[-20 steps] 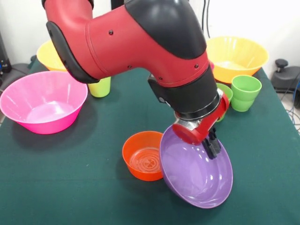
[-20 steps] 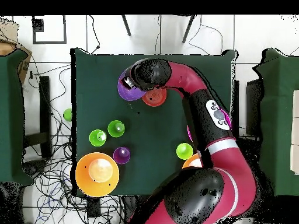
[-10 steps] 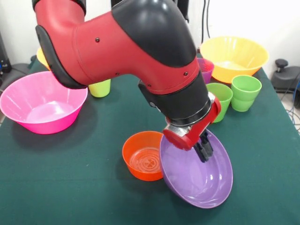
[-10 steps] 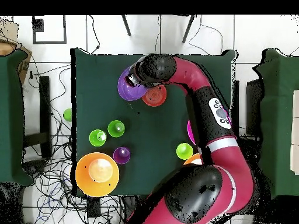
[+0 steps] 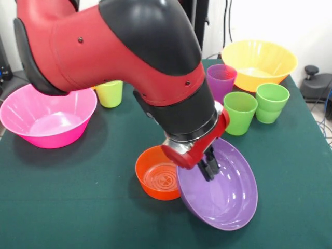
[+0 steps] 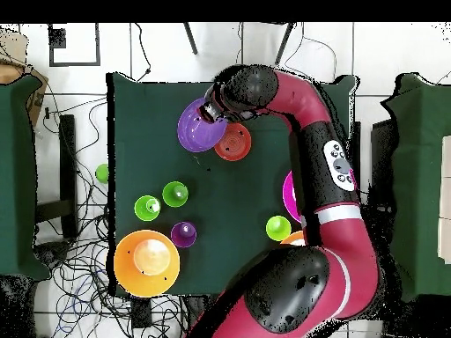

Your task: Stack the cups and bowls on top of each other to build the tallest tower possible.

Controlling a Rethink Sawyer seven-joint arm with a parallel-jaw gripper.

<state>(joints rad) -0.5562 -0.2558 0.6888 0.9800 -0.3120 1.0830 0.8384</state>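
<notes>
Tool (image 5: 209, 167) moves empty above the tilted purple bowl in front view; overhead, the arm (image 6: 299, 97) hides part of the bowl.

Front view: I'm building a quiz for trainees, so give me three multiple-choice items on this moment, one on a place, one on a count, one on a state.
1. Where does the purple bowl sit?
A. inside the pink bowl
B. against the small orange bowl
C. on a green cup

2. How many big yellow bowls show in the front view?
A. one
B. three
C. four

3. How does the purple bowl lie?
A. upside down
B. tilted
C. flat and level

Answers:
1 B: its rim overlaps the small orange bowl.
2 A: one yellow bowl stands at the far corner.
3 B: it leans up on one side, with the end effector above it.
</notes>
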